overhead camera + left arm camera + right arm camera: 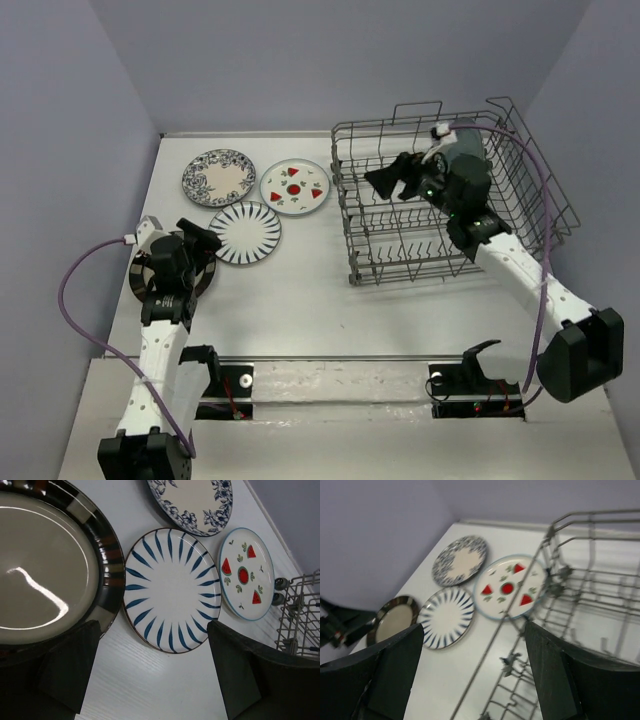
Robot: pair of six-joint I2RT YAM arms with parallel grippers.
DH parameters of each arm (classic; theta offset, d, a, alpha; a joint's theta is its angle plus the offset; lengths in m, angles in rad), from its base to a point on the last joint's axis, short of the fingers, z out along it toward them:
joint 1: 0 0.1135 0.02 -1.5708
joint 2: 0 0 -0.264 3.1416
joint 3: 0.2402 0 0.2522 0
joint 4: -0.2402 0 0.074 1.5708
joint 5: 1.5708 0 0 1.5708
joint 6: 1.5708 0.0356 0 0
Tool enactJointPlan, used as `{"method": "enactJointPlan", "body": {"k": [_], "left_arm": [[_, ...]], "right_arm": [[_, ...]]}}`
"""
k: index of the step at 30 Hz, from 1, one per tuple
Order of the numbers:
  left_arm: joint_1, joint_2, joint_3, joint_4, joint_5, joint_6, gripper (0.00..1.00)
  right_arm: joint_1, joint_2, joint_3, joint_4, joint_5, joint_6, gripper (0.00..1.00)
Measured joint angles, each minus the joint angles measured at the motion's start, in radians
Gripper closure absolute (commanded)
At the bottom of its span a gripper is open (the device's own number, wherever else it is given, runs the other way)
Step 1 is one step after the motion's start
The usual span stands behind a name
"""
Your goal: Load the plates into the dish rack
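From above, the left jaws are hanging spread wide over the shiny dark-rimmed round plate (137,272) near the white table's (300,320) left edge. The right jaws, also gaping and empty, are above the large grey wire dish rack (400,242). The blue-white floral plate (218,177), the white plate with red fruit marks (295,186) and the radial-striped plate (245,232) are lying flat between the arms, nearer the left one. A grey rounded shape (468,138) behind the right wrist is mostly hidden, possibly the fifth plate. In the left wrist view, the dark plate is sitting at the left finger, its edge cut off. The right wrist view is showing blurred rack wires running beneath the open jaws.
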State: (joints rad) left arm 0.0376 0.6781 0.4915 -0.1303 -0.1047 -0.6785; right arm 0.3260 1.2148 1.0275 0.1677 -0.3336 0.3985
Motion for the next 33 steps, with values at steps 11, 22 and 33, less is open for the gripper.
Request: {"method": "enactJointPlan", "body": {"k": [11,22,33], "left_arm": [[-0.012,0.090,-0.123,0.073,0.100,-0.103,0.07],[-0.143,-0.021,-0.083,0.133,0.069,-0.074,0.01],[-0.148,-0.027,0.119,0.117,0.306,0.222,0.01]], "right_arm": [[0.347,0.239,0.040,0.018,-0.026,-0.040,0.25],[0.447,0.532,0.268,-0.031,0.171,0.011,0.39],[0.486,0.902,0.458,-0.082,0.396,0.149,0.35]]}}
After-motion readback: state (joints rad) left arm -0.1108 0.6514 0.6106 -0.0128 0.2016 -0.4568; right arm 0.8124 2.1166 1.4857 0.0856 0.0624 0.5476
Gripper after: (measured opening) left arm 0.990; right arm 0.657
